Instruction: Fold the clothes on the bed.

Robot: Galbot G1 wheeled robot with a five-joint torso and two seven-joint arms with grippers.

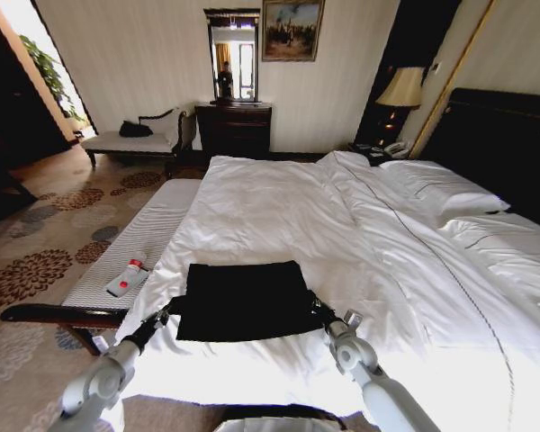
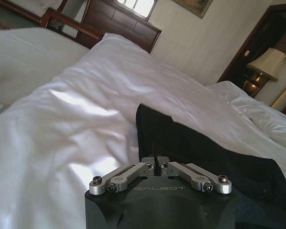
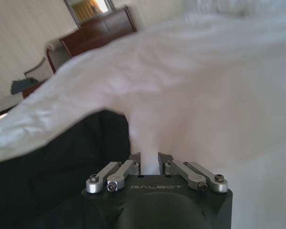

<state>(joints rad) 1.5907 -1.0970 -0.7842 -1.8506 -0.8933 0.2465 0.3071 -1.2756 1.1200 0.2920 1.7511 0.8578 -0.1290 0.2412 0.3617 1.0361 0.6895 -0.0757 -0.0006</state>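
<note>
Near the foot of the bed (image 1: 279,207), the shirt (image 1: 243,301) is lying as a flat black rectangle on the white duvet, its lettering not showing. At its left edge the left end effector (image 1: 166,310) is moving with fingers pressed together against dark cloth; whether any cloth is pinched is hard to make out. At its right edge the right end effector (image 1: 322,313) is moving with fingers slightly parted over white sheet. Both forearms are running out of frame below. Open duvet is stretching beyond the shirt toward the pillows (image 1: 441,189).
</note>
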